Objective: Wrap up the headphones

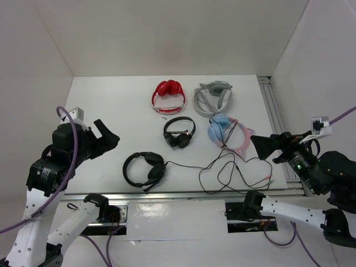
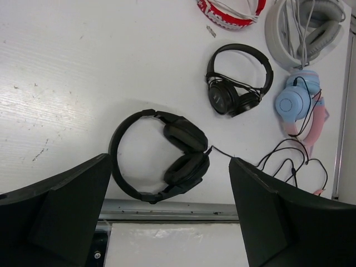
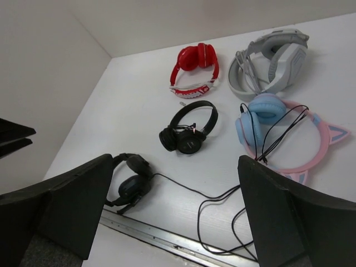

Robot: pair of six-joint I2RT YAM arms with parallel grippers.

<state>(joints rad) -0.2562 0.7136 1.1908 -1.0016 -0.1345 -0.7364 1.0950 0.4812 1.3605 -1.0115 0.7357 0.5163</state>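
The headphones (image 1: 143, 168) lie flat near the table's front edge, a large black over-ear set with thick cups and a boom microphone. In the left wrist view the headphones (image 2: 186, 150) sit between and beyond the two fingers (image 2: 72, 211). Their thin black cable (image 1: 222, 167) runs right in loose loops. My left gripper (image 1: 109, 137) hovers open to the left of the headset, holding nothing. My right gripper (image 1: 259, 147) hovers open at the right, above the cable's far end. In the right wrist view the headphones (image 3: 130, 181) lie at lower left, the cable (image 3: 211, 200) between the fingers (image 3: 289, 217).
Behind lie a red pair (image 1: 168, 94), a grey-white headset (image 1: 213, 95), a small black on-ear pair (image 1: 179, 132) and a blue-pink cat-ear pair (image 1: 227, 132) with its own cable. A metal rail (image 1: 183, 194) runs along the front edge, another rail (image 1: 275, 122) along the right. White walls enclose the table.
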